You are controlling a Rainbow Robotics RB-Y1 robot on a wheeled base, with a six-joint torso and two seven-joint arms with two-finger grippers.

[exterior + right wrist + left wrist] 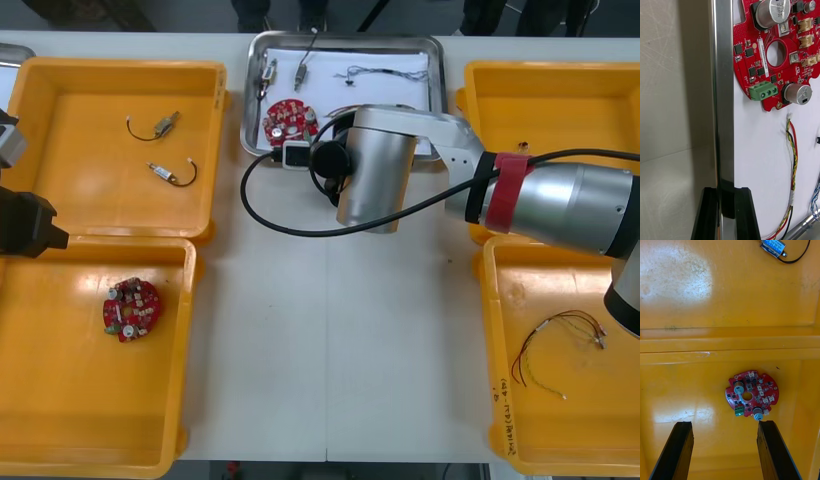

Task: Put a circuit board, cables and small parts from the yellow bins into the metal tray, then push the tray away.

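My right gripper (725, 191) is shut on the middle of the near rim of the metal tray (723, 93), one finger on each side of it. Inside the white-lined tray (247, 100) lie a round red circuit board (752, 56), a red and yellow cable (793, 157), a blue and white cable (814, 198) and small metal parts (268, 72). The right arm's silver wrist (375, 170) covers the tray's near edge. My left gripper (725, 425) hangs open above the near left yellow bin (60, 440), just short of a second circuit board (752, 393).
The far left bin (60, 90) holds two small metal parts with black leads (165, 124). A thin red and black cable (560, 345) lies in the near right bin. The far right bin (560, 90) stands beside the tray. A black cable (270, 215) loops from the right wrist over the table.
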